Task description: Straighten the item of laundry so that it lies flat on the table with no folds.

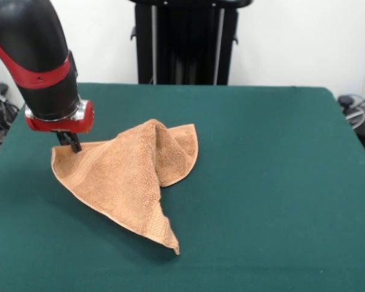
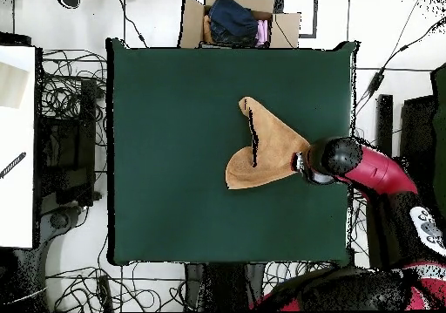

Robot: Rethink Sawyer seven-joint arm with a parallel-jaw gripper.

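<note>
The item of laundry [image 1: 131,176] [image 2: 270,153] is an orange-tan terry towel, folded over itself and tented up to a ridge near its middle, on the dark green table [image 1: 267,182] [image 2: 174,153]. One pointed corner reaches toward the front edge in the front view. My gripper [image 1: 71,142] [image 2: 300,163] sits at the towel's left corner in the front view, its dark fingers close together and pinching the cloth edge. The red and black arm leaves the rest of that corner in sight there. No label shows.
A cardboard box [image 2: 239,20] of clothes stands just beyond the table's top edge in the overhead view. Cables [image 2: 74,91] lie on the floor around the table. A black stand [image 1: 185,42] rises behind the table's far edge.
</note>
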